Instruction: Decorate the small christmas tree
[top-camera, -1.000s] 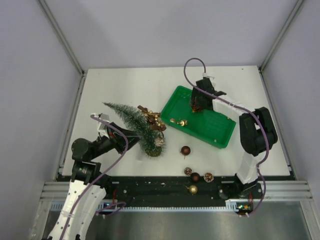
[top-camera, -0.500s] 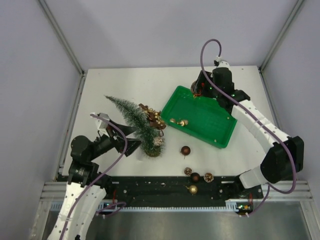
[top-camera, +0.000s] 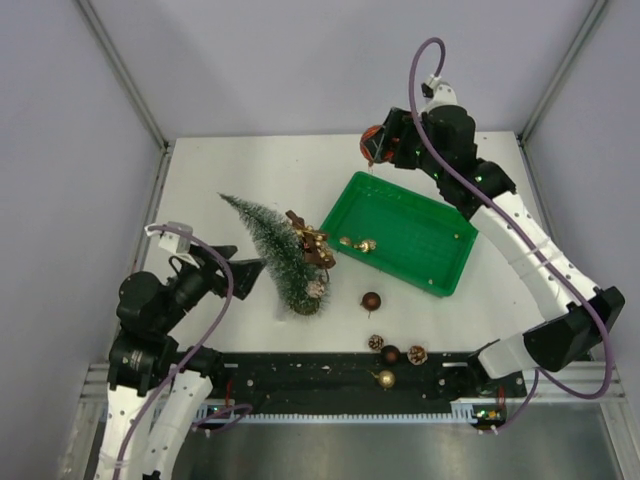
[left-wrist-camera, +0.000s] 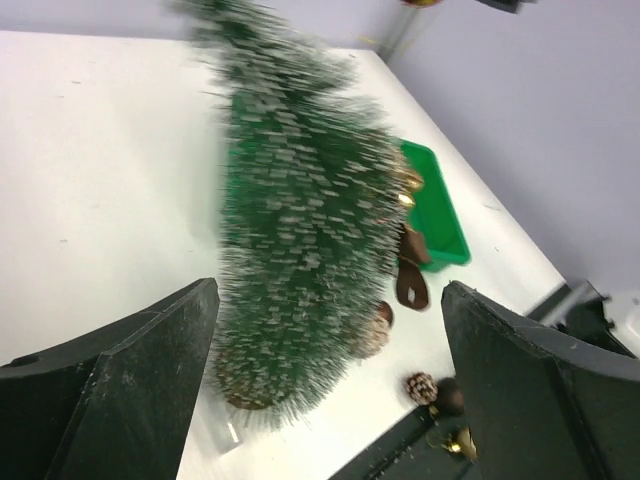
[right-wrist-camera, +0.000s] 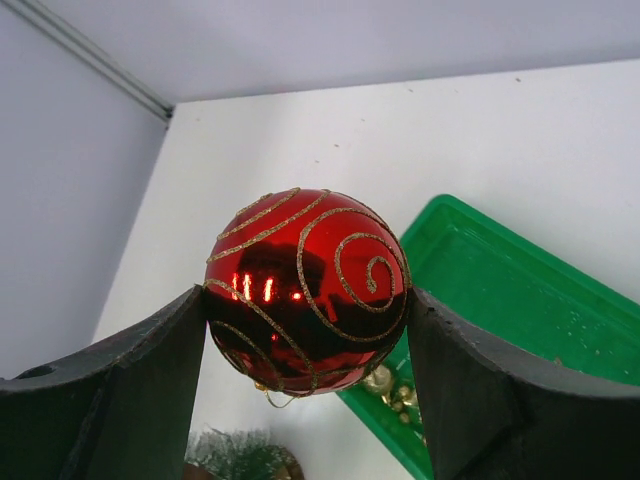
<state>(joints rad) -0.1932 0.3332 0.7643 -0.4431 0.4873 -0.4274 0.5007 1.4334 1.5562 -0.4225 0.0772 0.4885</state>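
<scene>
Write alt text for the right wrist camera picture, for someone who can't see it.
A shiny red ball ornament with gold glitter swirls is clamped in the right tool, above a white table. Behind it lies a green plastic tray with small gold ornaments inside.

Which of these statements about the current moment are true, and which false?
1. The right gripper holds a red ball with gold swirls. True.
2. The left gripper is shut on the small christmas tree. False: its jaws stand open on either side of the tree, apart from it.
3. The green tray holds nothing. False: a gold ornament lies in it.
4. A dark ball lies on the table, outside the tray. True.
</scene>
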